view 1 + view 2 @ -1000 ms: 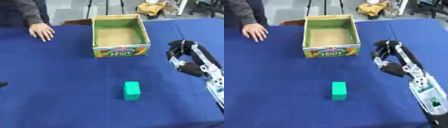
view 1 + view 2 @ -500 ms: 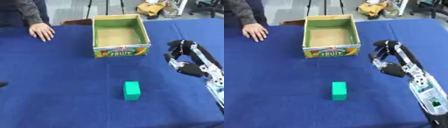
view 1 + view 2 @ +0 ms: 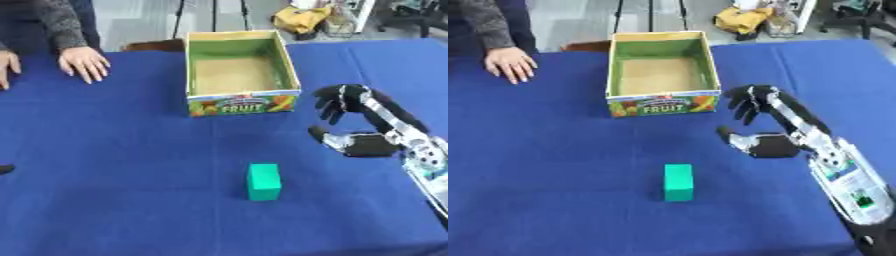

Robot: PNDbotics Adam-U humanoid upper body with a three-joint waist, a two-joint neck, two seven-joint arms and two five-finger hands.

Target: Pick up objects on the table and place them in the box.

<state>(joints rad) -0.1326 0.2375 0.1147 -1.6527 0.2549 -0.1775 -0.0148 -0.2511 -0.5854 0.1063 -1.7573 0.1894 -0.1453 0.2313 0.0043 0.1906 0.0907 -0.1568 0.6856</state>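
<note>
Green block [image 3: 264, 181] upright on the blue worktop [image 3: 131, 150], in front of the box and well apart from it, untouched and in the same spot as a second ago. Fruit box [image 3: 238, 75] farther back, open at the top, nothing visible inside but its bare tan floor (so the task, by the look of things, not yet begun for this block). Right robot hand [image 3: 767, 132] to the block's right and a little beyond it, between block and box corner, now lower and nearer the block than a second ago, when still level with the box front. Fingers spread and only lightly bent, thumb set out opposite them, palm turned toward the block, nothing held. Judged from that shift: a reach under way, approach not finished, a clear gap of bare cloth left between fingertips and block. Next, most likely: more travel leftward and toward the near edge, then a closing of fingers and thumb on the block's two long faces; some risk of tipping the block over, since tall and narrow on its base. Left robot hand barely in view, only a dark tip [image 3: 5, 169] at the left edge, too little for any word on its state. A person's hands [image 3: 85, 62] flat on the far left of the worktop, well apart from box and block.
</note>
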